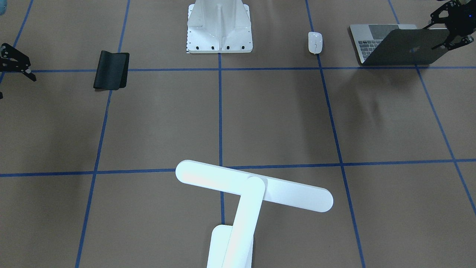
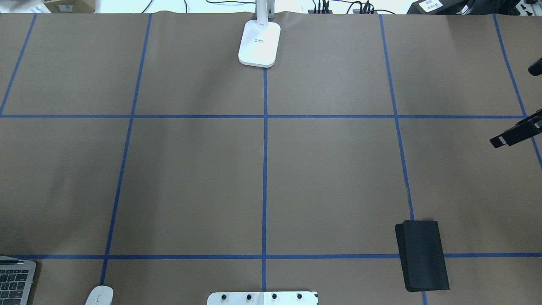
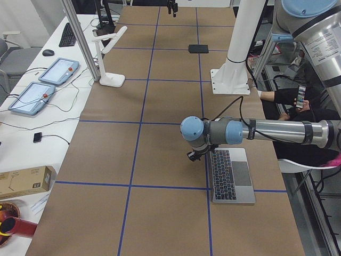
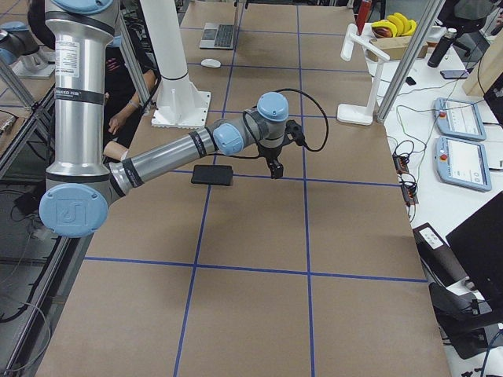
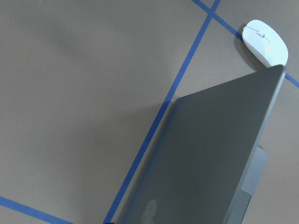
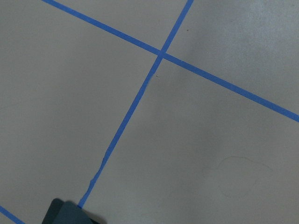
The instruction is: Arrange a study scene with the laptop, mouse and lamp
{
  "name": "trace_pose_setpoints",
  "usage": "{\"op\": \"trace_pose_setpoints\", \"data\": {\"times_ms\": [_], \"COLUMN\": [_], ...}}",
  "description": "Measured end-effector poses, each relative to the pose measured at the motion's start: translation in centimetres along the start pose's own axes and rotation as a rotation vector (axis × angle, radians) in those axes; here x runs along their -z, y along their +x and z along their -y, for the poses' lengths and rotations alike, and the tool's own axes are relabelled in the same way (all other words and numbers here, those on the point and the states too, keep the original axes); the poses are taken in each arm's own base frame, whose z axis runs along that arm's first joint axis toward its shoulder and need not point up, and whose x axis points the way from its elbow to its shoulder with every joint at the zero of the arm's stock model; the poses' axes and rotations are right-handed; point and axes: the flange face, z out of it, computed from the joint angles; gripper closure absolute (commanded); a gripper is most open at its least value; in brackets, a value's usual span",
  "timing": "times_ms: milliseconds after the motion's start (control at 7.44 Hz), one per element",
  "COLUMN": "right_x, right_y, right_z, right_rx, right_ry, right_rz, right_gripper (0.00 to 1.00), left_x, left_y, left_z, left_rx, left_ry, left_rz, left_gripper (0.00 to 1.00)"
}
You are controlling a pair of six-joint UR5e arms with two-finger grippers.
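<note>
**At the half-open lid**

The white T-shaped desk lamp (image 1: 254, 186) is standing across the brown-papered table (image 2: 190, 182), base label unreadable. The slim grey laptop (image 1: 405, 46), pale apple logo showing, is sitting half open; my left claw (image 1: 430, 37) is straddling its lid, fingers spread. My right claw (image 4: 274, 173) is hanging near a black mat (image 1: 111, 70); I cannot tell its spread. The small white mouse (image 1: 315, 42) is lying near the laptop.

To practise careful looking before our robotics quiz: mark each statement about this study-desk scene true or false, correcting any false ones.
1. The mouse lies between the laptop and the white pedestal. True.
2. The laptop's lid is shut. False: it stands partly open, keys showing.
3. The black mat lies on the laptop. False: it lies on the table, beyond the pedestal.
4. The lamp stands upright. True.
</note>
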Motion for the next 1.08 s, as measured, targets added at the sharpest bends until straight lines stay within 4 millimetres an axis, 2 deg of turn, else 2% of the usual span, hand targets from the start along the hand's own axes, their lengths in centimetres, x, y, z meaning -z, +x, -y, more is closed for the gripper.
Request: {"op": "trace_pose_setpoints", "data": {"times_ms": [807, 941, 1076], "right_x": [-0.14, -0.16, -0.18], "right_y": [0.16, 0.18, 0.21], "right_z": [-0.03, -0.03, -0.05], "right_rx": [-0.003, -0.003, -0.004], "right_ry": [-0.002, -0.003, -0.003], "right_rz": [0.0, 0.0, 0.0], "right_gripper": [0.0, 0.0, 0.0], "left_x": [-0.54, -0.49, -0.41], "left_y": [-0.22, -0.25, -0.23], "left_z": [0.3, 0.41, 0.5], "left_rx": [-0.146, -0.176, -0.197], "left_ry": [-0.034, -0.034, -0.033], "left_rz": [-0.003, -0.002, 0.0], "left_gripper": [0.45, 0.47, 0.54]}}
